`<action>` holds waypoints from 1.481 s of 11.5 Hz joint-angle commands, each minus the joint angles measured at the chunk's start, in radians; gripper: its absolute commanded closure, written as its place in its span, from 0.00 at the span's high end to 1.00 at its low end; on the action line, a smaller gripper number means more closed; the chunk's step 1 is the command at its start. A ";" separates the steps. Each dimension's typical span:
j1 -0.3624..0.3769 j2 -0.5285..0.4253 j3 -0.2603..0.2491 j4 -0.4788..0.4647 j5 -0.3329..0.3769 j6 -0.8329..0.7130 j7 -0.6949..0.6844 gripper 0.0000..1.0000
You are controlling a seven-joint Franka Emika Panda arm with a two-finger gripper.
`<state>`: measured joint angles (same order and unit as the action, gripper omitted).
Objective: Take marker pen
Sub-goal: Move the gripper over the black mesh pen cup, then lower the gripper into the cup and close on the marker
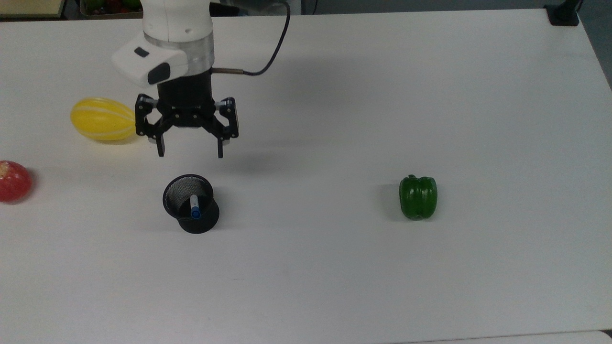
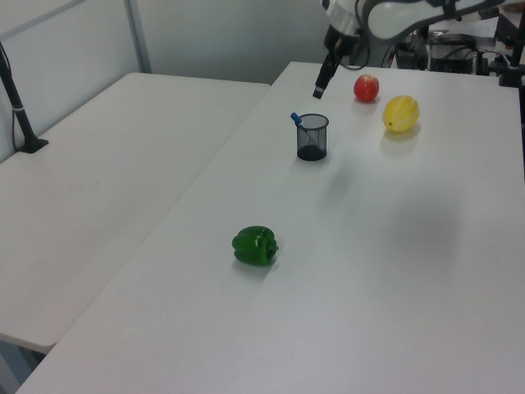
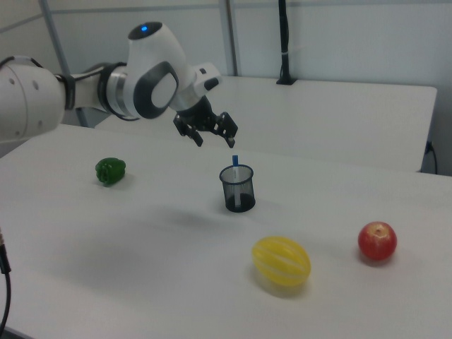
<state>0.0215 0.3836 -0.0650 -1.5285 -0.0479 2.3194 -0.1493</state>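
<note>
The marker pen [image 1: 194, 207] stands leaning inside a black mesh cup [image 1: 202, 224], blue cap up. In the left view the marker pen [image 2: 296, 120] pokes its cap over the rim of the cup [image 2: 312, 138], and in the right view the marker pen [image 3: 235, 162] rises above the cup [image 3: 237, 189]. My gripper [image 1: 191, 153] hangs open in the air, just beyond the cup in the top view, fingers pointing down with nothing between them. In the right view the gripper [image 3: 216, 140] hovers above and to the left of the cup. The left view places the gripper [image 2: 321, 87] above the cup.
A yellow melon [image 1: 103, 119] lies close to the gripper on the top view's left, and a red apple [image 1: 14, 180] sits at the left edge. A green pepper [image 1: 418, 197] rests far off on the top view's right. The white table [image 1: 334, 119] spreads wide around them.
</note>
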 commanded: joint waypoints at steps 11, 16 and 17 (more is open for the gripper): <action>-0.002 0.202 -0.004 0.011 0.020 0.407 -0.006 0.48; -0.003 0.201 -0.004 0.011 0.022 0.407 -0.004 0.30; -0.003 0.199 -0.004 0.010 0.022 0.407 -0.004 0.27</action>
<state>0.0167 0.5805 -0.0650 -1.5251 -0.0478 2.7093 -0.1479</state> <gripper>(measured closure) 0.692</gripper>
